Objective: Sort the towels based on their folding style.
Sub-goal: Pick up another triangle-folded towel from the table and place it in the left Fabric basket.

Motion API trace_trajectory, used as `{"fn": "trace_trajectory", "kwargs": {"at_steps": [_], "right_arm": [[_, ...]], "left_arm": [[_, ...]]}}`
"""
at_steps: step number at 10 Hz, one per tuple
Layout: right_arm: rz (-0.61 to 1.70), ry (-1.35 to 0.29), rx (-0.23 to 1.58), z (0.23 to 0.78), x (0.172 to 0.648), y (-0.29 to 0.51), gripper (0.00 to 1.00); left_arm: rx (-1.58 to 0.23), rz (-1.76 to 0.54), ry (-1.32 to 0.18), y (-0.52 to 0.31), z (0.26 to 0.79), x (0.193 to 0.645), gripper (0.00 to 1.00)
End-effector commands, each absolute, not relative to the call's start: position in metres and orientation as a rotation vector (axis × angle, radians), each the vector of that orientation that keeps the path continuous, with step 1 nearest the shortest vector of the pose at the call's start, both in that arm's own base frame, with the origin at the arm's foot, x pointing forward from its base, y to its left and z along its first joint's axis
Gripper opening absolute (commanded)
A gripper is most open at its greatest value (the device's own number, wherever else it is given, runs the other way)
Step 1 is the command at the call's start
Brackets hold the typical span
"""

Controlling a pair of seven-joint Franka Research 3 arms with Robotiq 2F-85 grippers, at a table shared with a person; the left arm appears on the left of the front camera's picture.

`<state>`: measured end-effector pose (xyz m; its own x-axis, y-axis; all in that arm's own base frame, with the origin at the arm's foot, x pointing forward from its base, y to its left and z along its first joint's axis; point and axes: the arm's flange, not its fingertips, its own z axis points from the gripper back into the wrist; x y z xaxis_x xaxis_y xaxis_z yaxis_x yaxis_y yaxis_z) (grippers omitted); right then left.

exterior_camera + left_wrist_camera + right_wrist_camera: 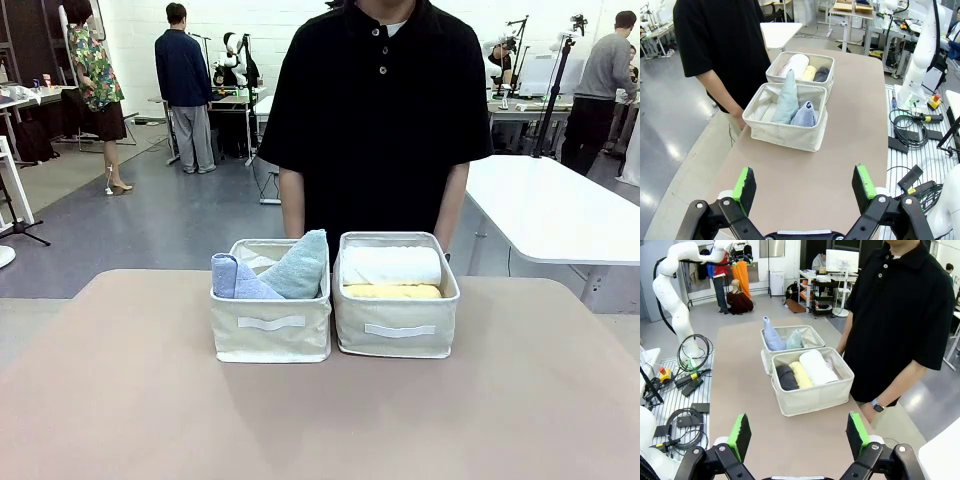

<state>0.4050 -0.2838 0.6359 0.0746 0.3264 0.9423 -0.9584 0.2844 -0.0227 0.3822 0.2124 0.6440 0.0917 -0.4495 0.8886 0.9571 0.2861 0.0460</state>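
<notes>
Front: two cream bins (270, 338) side by side on tabletop (120, 400). Left bin: lavender-blue cone towel (232, 278) and pale teal cone towel (300, 265). Right bin (396, 335): white roll (392, 265), yellow roll (392, 291); the rest hidden by the wall.

Left wrist: my left tool (806, 183) released, nothing in it. Dark grey roll (821, 74) half seen.

Right wrist: my right tool (799, 433) released, nothing in it. Pink towel (832, 366) barely visible behind white.

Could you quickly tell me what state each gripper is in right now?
Left gripper: open, holding nothing.
Right gripper: open, holding nothing.
</notes>
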Motion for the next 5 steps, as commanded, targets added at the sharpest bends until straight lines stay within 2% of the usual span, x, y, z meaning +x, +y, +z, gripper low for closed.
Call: {"fn": "trace_trajectory", "kwargs": {"at_steps": [1,5], "right_arm": [[1.131,-1.049,0.767,0.6341,0.4036,-0.2841,1.0],[1.131,-1.049,0.767,0.6341,0.4036,-0.2841,1.0]], "left_arm": [[-0.665,-1.187,-0.987,0.2133,0.6447,0.3817,1.0],[-0.665,-1.187,-0.987,0.2133,0.6447,0.3817,1.0]]}}
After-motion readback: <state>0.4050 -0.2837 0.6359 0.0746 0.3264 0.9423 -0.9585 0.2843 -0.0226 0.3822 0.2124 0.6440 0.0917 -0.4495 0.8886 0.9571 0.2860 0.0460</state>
